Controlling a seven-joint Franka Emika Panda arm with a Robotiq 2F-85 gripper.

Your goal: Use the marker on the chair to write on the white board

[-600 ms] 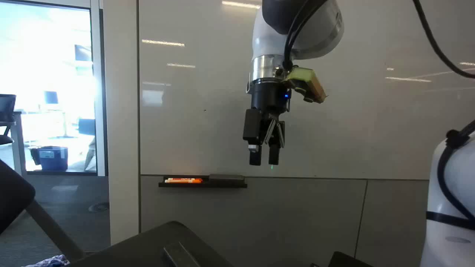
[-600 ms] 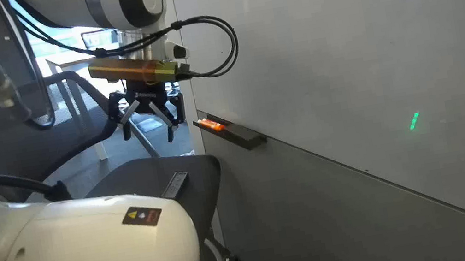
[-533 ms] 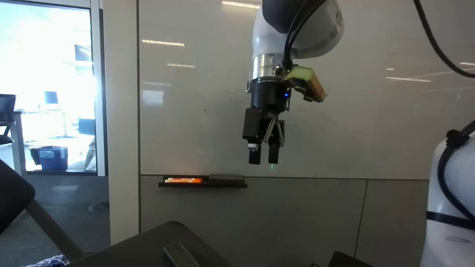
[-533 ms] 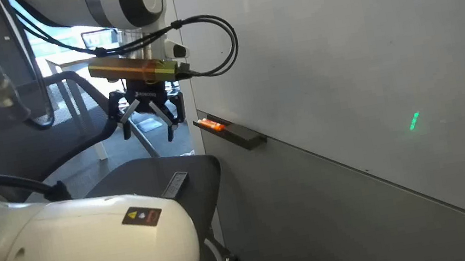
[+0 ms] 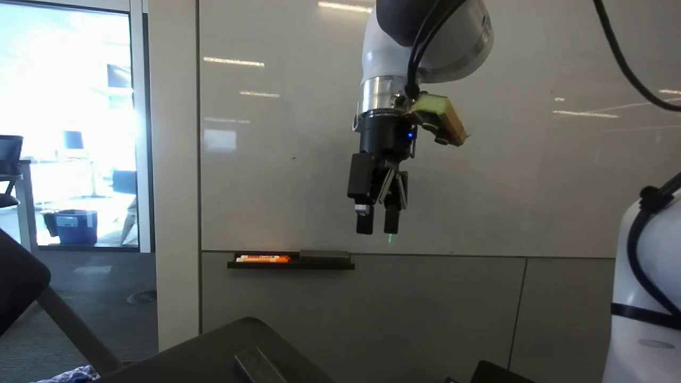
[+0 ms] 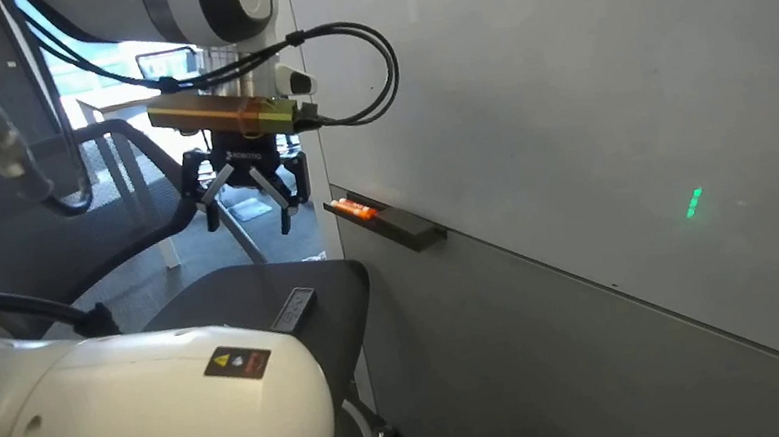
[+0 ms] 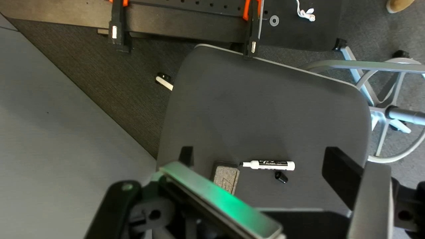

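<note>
The marker point(image 7: 269, 165) is white with a black label and lies uncapped on the seat of the dark grey chair point(image 7: 265, 109). Its black cap point(image 7: 281, 177) lies beside it. The chair also shows in both exterior views point(image 5: 213, 346) point(image 6: 230, 294), where I cannot see the marker. My gripper point(image 7: 262, 160) is open and empty, above the seat, with the marker between its fingers in the wrist view. It points down in both exterior views point(image 5: 378, 226) point(image 6: 250, 225). The white board point(image 5: 479, 181) stands behind it and shows too in an exterior view point(image 6: 534, 94), with a short green streak.
An eraser point(image 7: 226, 179) lies on the seat beside the marker tip. A dark tray point(image 5: 292, 266) with orange markers point(image 5: 263, 259) juts from the wall at the board's lower edge. The chair's backrest point(image 6: 11, 247) rises behind the gripper. A bench edge with clamps point(image 7: 186, 21) borders the seat.
My gripper has risen very slightly, staying open. The chair, the tray and the board have not moved.
</note>
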